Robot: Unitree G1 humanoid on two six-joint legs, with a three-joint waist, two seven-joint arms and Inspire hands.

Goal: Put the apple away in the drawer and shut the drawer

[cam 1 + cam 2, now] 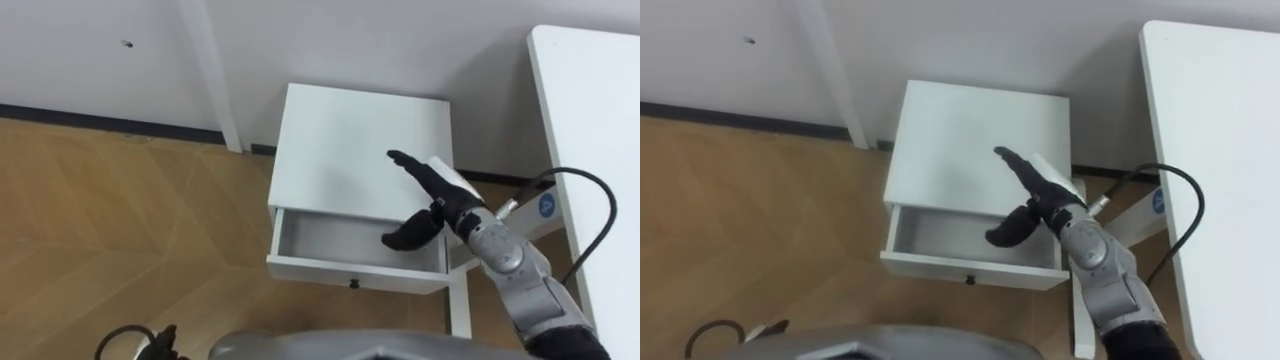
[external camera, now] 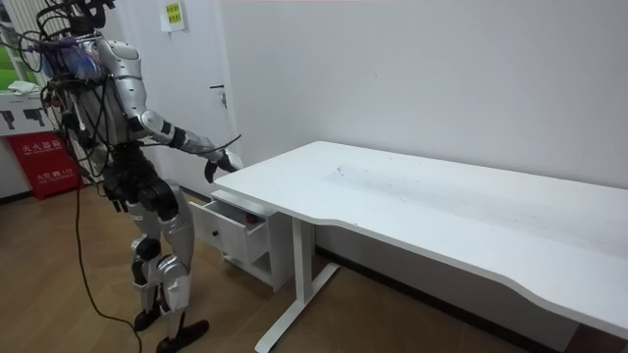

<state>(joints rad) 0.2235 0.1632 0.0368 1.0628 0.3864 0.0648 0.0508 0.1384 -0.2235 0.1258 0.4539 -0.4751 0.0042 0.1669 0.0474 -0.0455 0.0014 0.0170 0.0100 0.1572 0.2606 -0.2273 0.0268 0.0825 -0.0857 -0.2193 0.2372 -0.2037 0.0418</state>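
One drawer (image 1: 355,240) stood pulled out of the white bedside cabinet (image 1: 360,140) in the left eye view, and the part of its grey floor that showed was bare. The right hand (image 1: 440,205) hovered over the drawer's right end. Its fingers were spread apart and clamped on nothing, the thumb hanging down toward the drawer. That hand hid the corner beneath it, so whether the apple lay there could not be told. A dark shape at the bottom edge seemed to be the left hand (image 1: 163,343); its state could not be told.

From the room view, the robot stood upright on the wooden floor (image 2: 39,255), facing the cabinet beside the end of the white desk (image 2: 412,196), with its right arm stretched forward above the open drawer.

In the right eye view a small dark knob (image 1: 969,279) sat at the middle of the drawer's front. An apple would likely be firm, light, smooth and apt to roll, so it would be best cupped round its widest part. The drawer looked stiff and light, best pushed with a flat hand on its front near the knob.
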